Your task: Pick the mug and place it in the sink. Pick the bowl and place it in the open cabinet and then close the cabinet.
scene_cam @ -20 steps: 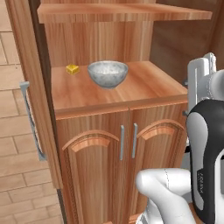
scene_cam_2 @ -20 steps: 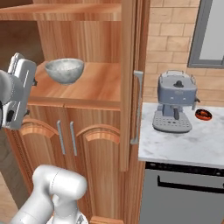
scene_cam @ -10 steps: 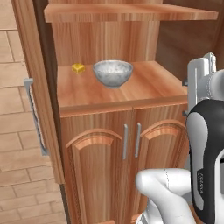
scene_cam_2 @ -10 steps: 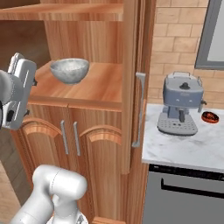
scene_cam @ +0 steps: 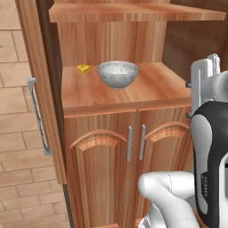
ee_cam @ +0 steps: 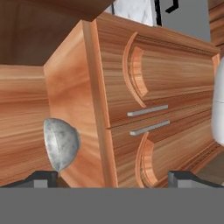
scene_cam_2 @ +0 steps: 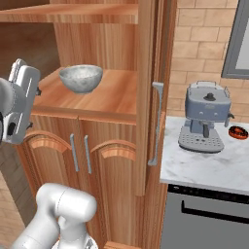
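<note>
1. Left cabinet door (scene_cam: pixel 38 84) is standing open, seen edge-on at the left of the left base view, its silver bar handle (scene_cam: pixel 36 116) facing out toward the brick wall.
2. Small yellow block (scene_cam: pixel 83 68) is sitting at the back left of the cabinet (scene_cam: pixel 147 87) shelf, just beside the bowl.
3. The bowl (scene_cam: pixel 118 74) is sitting upright on that open shelf, mid-depth, under the upper shelf; nothing is touching it. In the right base view it is lying at (scene_cam_2: pixel 81 78).
4. Low arched-panel doors (scene_cam: pixel 133 147) are sitting shut below the shelf, two thin handles side by side.
5. The gripper (ee_cam: pixel 113 177) is hanging in front of the cabinet, fingertips (ee_cam: pixel 43 178) spread wide apart, nothing between them; hand view is rolled sideways, bowl (ee_cam: pixel 61 143) well clear of the tips.
6. Right cabinet door (scene_cam_2: pixel 148 92) is standing open, edge toward the camera.
7. Grey coffee machine (scene_cam_2: pixel 204 116) is sitting on the white counter (scene_cam_2: pixel 209 165), with a small round orange-and-black thing at its right.
</note>
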